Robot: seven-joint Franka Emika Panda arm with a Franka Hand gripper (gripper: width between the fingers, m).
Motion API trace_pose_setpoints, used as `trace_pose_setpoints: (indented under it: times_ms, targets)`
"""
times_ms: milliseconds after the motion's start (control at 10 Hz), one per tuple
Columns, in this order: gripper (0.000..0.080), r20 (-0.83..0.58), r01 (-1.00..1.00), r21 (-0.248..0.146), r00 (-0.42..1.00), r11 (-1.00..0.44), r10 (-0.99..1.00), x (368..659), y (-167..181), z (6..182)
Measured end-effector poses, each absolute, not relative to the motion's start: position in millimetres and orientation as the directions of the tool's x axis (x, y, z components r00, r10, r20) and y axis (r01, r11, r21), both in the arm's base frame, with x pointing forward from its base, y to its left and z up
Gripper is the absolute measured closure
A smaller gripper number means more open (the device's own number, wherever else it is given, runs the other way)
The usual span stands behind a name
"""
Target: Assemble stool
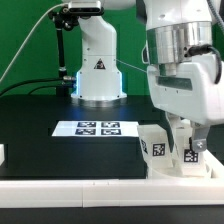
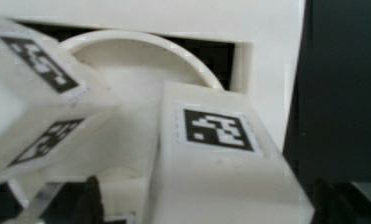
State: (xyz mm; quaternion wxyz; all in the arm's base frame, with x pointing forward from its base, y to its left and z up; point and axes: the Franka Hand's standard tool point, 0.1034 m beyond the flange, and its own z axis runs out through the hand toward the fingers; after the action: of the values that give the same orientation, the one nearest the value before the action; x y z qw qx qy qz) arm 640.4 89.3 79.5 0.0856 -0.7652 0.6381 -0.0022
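Observation:
My gripper reaches down at the exterior view's right, by the front corner of the table. In the wrist view its dark fingers sit on either side of a white tagged stool leg, and the gripper is opening. The same leg shows under the hand in the exterior view. A second tagged leg leans right beside it, also visible in the exterior view. The round white seat lies just beyond both legs; whether they touch it I cannot tell.
The marker board lies in the middle of the black table. A long white border bar runs along the front edge. A small white part sits at the exterior view's left edge. The arm's base stands at the back.

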Motion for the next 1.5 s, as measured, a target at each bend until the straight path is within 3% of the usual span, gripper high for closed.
trace_pose_setpoints:
  times_ms: [100, 300, 700, 1000, 1200, 1500]
  targets:
    - [0.0167, -0.102, -0.953, -0.149, 0.280, -0.264, -0.954, 641, 93, 92.6]
    - [0.0154, -0.055, -0.852, -0.189, 0.506, -0.488, -0.861, 646, 96, 107.5]
    - [0.0151, 0.013, -0.654, -0.194, 0.743, -0.731, -0.669, 647, 95, 107.7]
    - [0.0151, 0.100, -0.175, -0.163, 0.976, -0.971, -0.193, 650, 87, 99.8]
    - [0.0151, 0.123, -0.068, -0.139, 0.989, -0.988, -0.085, 652, 92, 101.6]
    - [0.0151, 0.145, 0.221, -0.064, 0.967, -0.973, 0.210, 653, 85, 100.4]
